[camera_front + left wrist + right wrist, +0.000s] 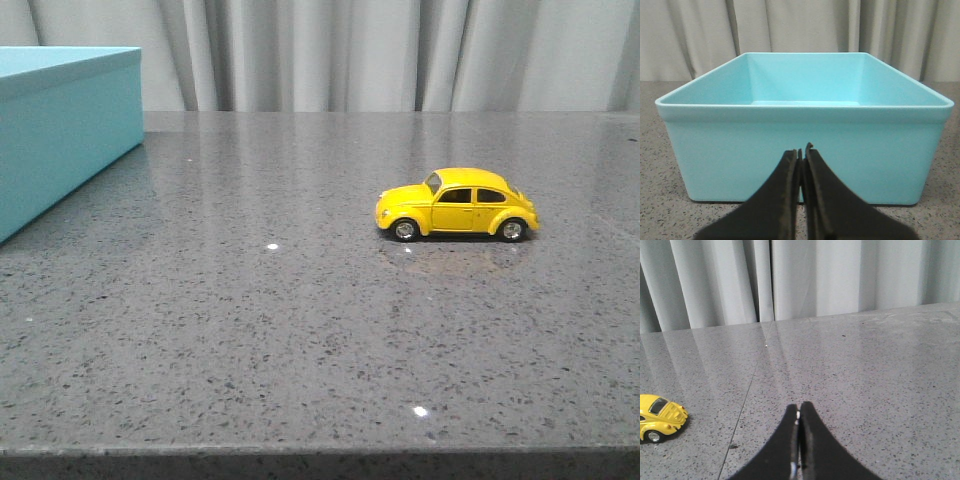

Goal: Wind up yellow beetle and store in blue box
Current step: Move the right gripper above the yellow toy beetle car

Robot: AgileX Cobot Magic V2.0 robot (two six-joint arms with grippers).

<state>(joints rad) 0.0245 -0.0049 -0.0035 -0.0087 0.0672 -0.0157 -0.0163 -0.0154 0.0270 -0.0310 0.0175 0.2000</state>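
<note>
The yellow beetle stands on its wheels on the grey speckled table, right of centre, nose pointing left. Its rear also shows at the edge of the right wrist view. The blue box sits at the far left of the table; the left wrist view shows its near wall and open, empty inside. My left gripper is shut and empty, just short of the box's near wall. My right gripper is shut and empty over bare table, apart from the car. Neither gripper shows in the front view.
The grey speckled table has its front edge at the bottom of the front view. Pale curtains hang behind the table's back edge.
</note>
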